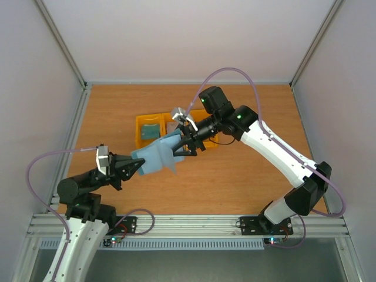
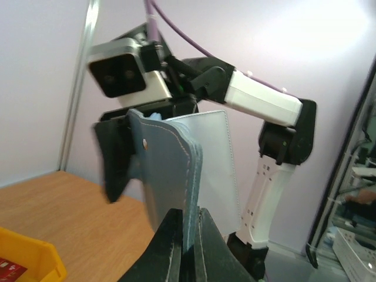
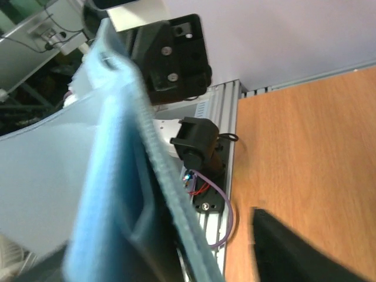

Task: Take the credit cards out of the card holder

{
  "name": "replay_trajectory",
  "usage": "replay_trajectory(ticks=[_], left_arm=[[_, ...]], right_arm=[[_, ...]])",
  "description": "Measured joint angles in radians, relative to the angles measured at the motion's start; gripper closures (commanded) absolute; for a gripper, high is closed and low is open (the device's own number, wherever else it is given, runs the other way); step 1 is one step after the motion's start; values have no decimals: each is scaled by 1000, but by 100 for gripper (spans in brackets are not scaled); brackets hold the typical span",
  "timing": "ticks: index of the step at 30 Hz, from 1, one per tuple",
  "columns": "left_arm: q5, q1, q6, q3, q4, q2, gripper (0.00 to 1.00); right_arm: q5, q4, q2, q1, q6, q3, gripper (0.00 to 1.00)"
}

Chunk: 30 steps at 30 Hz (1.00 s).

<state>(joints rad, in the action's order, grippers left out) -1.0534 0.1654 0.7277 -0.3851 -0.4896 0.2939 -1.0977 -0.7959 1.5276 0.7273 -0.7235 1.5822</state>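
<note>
Holder (image 1: pixel 157 154), held above the bench (image 1: pixel 247 176): your left pincer (image 2: pixel 188 218) is clamped on its near edge and your right pincer (image 1: pixel 183 147) stands apart astride the far flap. Step: extraction. Next, pinch a card alone, not the flap.

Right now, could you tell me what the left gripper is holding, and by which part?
The card holder, its stitched edge pinched between the fingers of the left gripper.
</note>
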Motion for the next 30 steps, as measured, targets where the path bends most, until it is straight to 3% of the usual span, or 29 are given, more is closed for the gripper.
replay_trajectory(ticks=[2, 5, 9, 10, 13, 15, 20, 25, 27, 30], left_arm=[[43, 0, 9, 0, 13, 0, 100], [136, 0, 26, 0, 72, 0, 100], [232, 0, 23, 5, 148, 0, 99], [249, 0, 18, 9, 162, 0, 94], [284, -1, -2, 25, 202, 0, 61], [282, -1, -7, 46, 214, 1, 48], [239, 1, -19, 73, 219, 4, 31], [200, 9, -36, 77, 204, 21, 18], [188, 14, -29, 80, 192, 22, 17], [187, 16, -29, 80, 187, 22, 43]], right_arm=[[-13, 5, 1, 8, 18, 5, 81], [-29, 35, 1, 16, 68, 6, 96], [32, 76, -3, 26, 170, 4, 99], [66, 84, -3, 33, 201, 4, 99], [227, 87, -4, 66, 270, 5, 99], [375, 58, 1, 101, 308, 23, 99], [690, -32, 40, 202, 345, 134, 99], [893, -70, 84, 274, 351, 242, 99], [949, -85, 93, 278, 352, 255, 99], [990, -99, 114, 283, 347, 266, 99]])
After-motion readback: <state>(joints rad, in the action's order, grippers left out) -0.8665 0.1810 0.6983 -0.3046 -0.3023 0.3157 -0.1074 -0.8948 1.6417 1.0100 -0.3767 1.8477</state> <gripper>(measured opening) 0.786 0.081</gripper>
